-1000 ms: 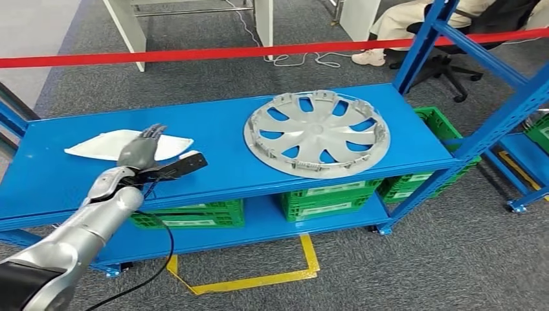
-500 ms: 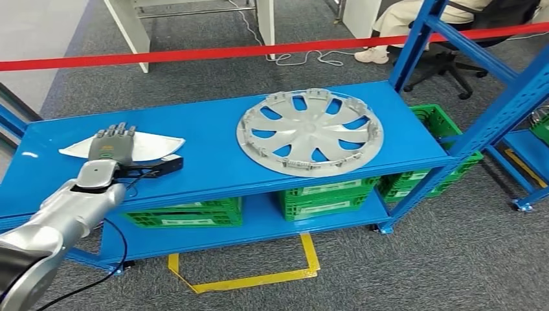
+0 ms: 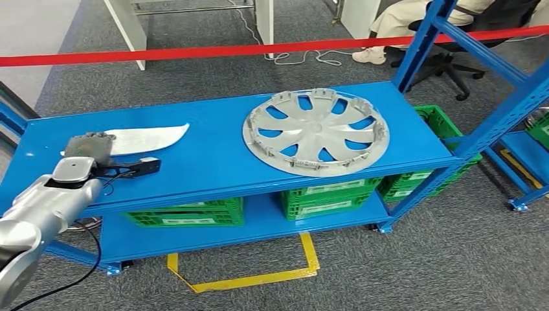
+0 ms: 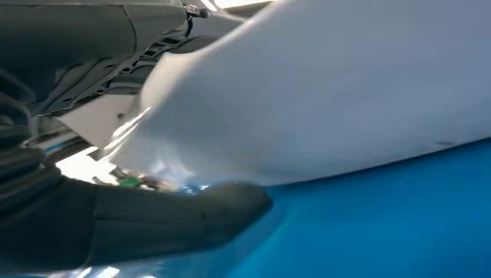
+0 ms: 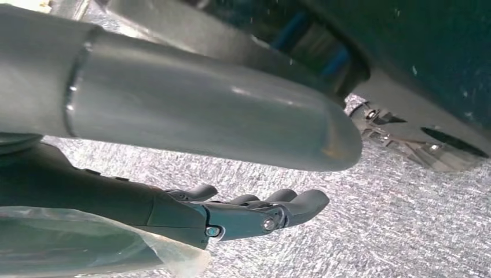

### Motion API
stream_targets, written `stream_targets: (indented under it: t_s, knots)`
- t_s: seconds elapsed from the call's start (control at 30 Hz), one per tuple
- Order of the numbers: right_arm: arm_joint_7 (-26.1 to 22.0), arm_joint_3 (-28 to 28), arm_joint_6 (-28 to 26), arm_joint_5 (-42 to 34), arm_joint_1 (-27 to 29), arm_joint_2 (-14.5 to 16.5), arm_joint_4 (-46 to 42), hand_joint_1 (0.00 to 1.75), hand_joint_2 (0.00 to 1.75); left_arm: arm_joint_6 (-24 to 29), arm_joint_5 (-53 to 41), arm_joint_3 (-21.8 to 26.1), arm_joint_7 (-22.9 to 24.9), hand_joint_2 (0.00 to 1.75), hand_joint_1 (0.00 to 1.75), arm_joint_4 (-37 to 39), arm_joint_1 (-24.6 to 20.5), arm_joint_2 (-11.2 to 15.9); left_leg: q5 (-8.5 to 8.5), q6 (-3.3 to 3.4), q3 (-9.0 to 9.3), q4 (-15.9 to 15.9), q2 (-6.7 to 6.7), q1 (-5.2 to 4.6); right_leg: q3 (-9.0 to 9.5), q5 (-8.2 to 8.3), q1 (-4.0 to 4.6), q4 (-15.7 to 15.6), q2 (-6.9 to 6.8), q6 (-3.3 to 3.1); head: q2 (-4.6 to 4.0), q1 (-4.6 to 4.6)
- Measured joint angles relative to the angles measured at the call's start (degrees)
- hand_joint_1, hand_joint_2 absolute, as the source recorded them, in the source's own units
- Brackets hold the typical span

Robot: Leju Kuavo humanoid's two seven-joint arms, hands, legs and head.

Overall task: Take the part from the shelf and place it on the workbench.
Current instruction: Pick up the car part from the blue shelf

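L hand point(image 3: 87, 146) on white part point(image 3: 145, 137) (shelf point(image 3: 213, 159)).

I'm looking at a workshop: blue steel racking point(image 3: 453, 78), green crates point(image 3: 330, 197) underneath, yellow floor tape point(image 3: 252, 280) on grey carpet, a red barrier tape point(image 3: 194, 53) across.

The shelf point(image 3: 213, 129) was glossy blue painted metal. On it, the part point(image 3: 145, 138) looked smooth, matt white plastic; beside it, the hubcap point(image 3: 316, 131) was silver plastic. Below, the carpet point(image 3: 453, 259) was rough grey.
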Motion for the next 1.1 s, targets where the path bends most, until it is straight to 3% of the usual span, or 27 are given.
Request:
stream_targets:
  t_s: [0.03,0.1,0.17,0.2,0.23,0.3,0.33,0.43,0.5,0.57,0.63,0.67,0.7,0.73,0.8,0.83,0.9,1.0,1.03,1.1]
  knots:
    - [0.01,-0.07,0.0,0.07,-0.01,0.0,0.0,0.0,0.0,0.23,0.02,0.05,-0.49,1.75,1.75,0.0,-0.01,-0.05,0.06,0.31,0.05,-0.1,0.03,0.1,-1.15,-1.35,-0.01,2.29,-0.05,0.25,0.0,0.07]
    - [0.08,-0.2,0.0,0.15,0.03,-0.01,0.0,0.0,0.0,0.73,0.04,0.24,-1.09,1.75,1.75,0.0,0.13,-0.28,0.01,0.69,0.04,-0.07,0.09,0.05,-4.75,-4.73,-0.05,9.76,-0.1,0.52,0.0,0.2]
    - [0.19,-0.27,0.0,0.19,0.17,-0.01,0.0,0.0,0.0,1.11,0.08,0.44,-1.27,1.75,1.75,0.0,0.45,-0.66,-0.06,0.84,0.08,-0.04,0.11,-0.02,-7.34,-5.84,-0.05,14.71,-0.11,0.55,0.0,0.2]
    - [0.21,-0.3,0.0,0.2,0.22,-0.02,0.0,0.0,0.0,1.28,0.09,0.55,-1.28,1.75,1.75,0.0,0.57,-0.82,-0.09,0.85,0.12,-0.02,0.08,-0.04,-7.18,-4.82,-0.05,14.08,-0.11,0.47,0.0,0.21]
    - [0.21,-0.34,0.0,0.22,0.23,-0.02,-0.01,0.0,0.0,1.46,0.09,0.67,-1.34,1.75,1.75,0.0,0.62,-0.97,-0.15,0.83,0.21,-0.01,0.05,-0.05,-5.9,-2.92,-0.05,11.25,-0.12,0.31,0.0,0.21]
    - [0.2,-0.47,-0.01,0.24,0.14,-0.02,-0.02,0.0,0.0,1.78,0.07,0.99,-1.44,1.75,1.75,0.0,0.59,-1.18,-0.36,0.6,0.33,0.1,0.0,-0.17,-2.01,0.54,0.01,3.43,-0.13,-0.14,0.0,0.22]
    - [0.2,-0.58,-0.02,0.25,0.07,-0.02,-0.02,0.0,0.0,1.94,0.05,1.16,-1.48,1.75,1.75,0.0,0.58,-1.25,-0.44,0.4,0.29,0.16,-0.02,-0.27,-0.5,1.32,0.05,0.61,-0.14,-0.33,0.0,0.18]
    - [0.43,-0.95,-0.02,0.27,0.13,-0.03,-0.02,0.0,0.0,2.68,-0.01,1.41,-1.72,1.75,1.75,0.0,0.8,-1.33,-0.37,-0.35,0.08,0.17,0.0,-0.38,0.51,1.24,0.15,-1.2,0.0,-0.8,0.0,0.1]
    - [0.54,-1.17,-0.03,0.26,0.21,-0.04,-0.02,0.0,0.0,3.75,-0.01,1.57,-2.29,1.75,1.75,0.0,1.0,-1.37,-1.27,-0.95,-0.24,1.13,0.04,-0.26,0.67,1.43,-0.05,-1.49,0.02,-1.31,0.0,0.03]
    - [0.55,-1.28,-0.05,0.24,0.14,-0.04,-0.02,0.0,0.0,5.15,0.03,1.89,-2.85,0.87,1.75,0.0,1.16,-1.39,-4.13,-1.52,-2.22,5.84,0.08,-0.13,0.87,1.51,-0.25,-1.68,-0.01,-1.79,0.0,-0.13]
    - [0.56,-1.34,-0.13,0.21,0.17,-0.04,-0.02,0.0,0.0,6.77,1.14,2.37,-4.21,0.0,1.75,-0.02,1.64,-1.5,-7.33,-1.9,-5.6,13.33,0.09,-0.04,0.97,1.42,-0.25,-1.64,0.01,-2.03,0.0,-0.19]
    - [0.57,-1.42,-0.21,0.17,0.22,-0.03,-0.02,0.0,0.0,8.02,2.83,2.83,-5.77,0.0,1.75,-0.12,2.14,-1.66,-7.81,-2.0,-6.74,15.71,0.09,0.0,1.04,1.35,-0.26,-1.62,0.04,-2.07,0.0,-0.2]
    - [0.57,-1.54,-0.32,0.1,0.26,-0.02,-0.02,0.0,0.0,9.63,5.47,3.57,-8.19,0.0,1.75,-0.4,2.79,-1.95,-7.25,-2.05,-7.06,16.22,0.09,0.05,1.14,1.29,-0.26,-1.59,0.08,-2.07,0.0,-0.21]
    - [0.55,-1.67,-0.44,0.04,0.28,0.02,-0.02,0.0,0.0,11.54,9.48,4.81,-11.69,0.0,1.75,-1.07,3.59,-2.48,-5.51,-2.02,-6.22,14.18,0.09,0.11,1.28,1.19,-0.27,-1.57,0.12,-2.01,0.0,-0.21]
    - [0.43,-1.98,-0.67,-0.04,0.27,0.18,-0.02,0.0,0.0,14.32,20.23,8.25,-20.29,0.0,1.75,-3.89,5.67,-4.28,-1.43,-1.82,-2.8,6.61,0.07,0.15,1.55,0.89,-0.2,-1.47,0.16,-1.68,0.0,-0.18]
    - [0.38,-2.14,-0.75,-0.03,0.24,0.3,-0.02,0.0,0.0,14.54,26.57,10.21,-24.76,0.0,1.75,-6.16,7.08,-5.61,-0.33,-1.62,-1.31,3.27,0.04,0.08,1.57,0.74,-0.12,-1.37,0.18,-1.43,0.0,-0.17]
    - [0.35,-2.5,-0.97,0.01,0.24,0.53,-0.02,0.0,0.0,11.89,39.15,13.38,-31.19,0.0,1.75,-12.86,11.06,-8.75,-0.37,-1.09,-0.16,0.83,0.0,-0.21,1.48,0.65,-0.02,-1.35,0.25,-0.89,0.0,-0.12]
    - [0.35,-2.89,-1.22,0.14,0.45,0.75,-0.02,0.0,0.0,6.14,53.65,15.05,-33.74,0.0,1.75,-25.56,17.83,-13.2,-0.4,0.06,-0.01,0.39,0.06,-0.12,1.11,-0.1,-0.15,-0.91,0.23,0.05,0.0,-0.07]
    - [0.35,-3.01,-1.32,0.17,0.46,0.81,-0.02,0.0,0.0,4.28,58.1,15.1,-34.02,0.0,1.75,-29.77,19.73,-14.64,-0.34,0.47,0.05,0.25,0.1,0.0,0.36,-1.23,-0.17,0.65,0.16,0.37,0.0,0.09]
    - [0.35,-3.31,-1.52,0.16,0.44,0.9,-0.02,0.0,0.0,0.22,67.44,15.14,-34.8,0.0,1.75,-38.17,23.55,-17.17,-0.38,1.04,0.11,0.17,0.24,0.04,-2.71,-4.82,-0.25,7.36,0.02,0.85,0.0,0.38]
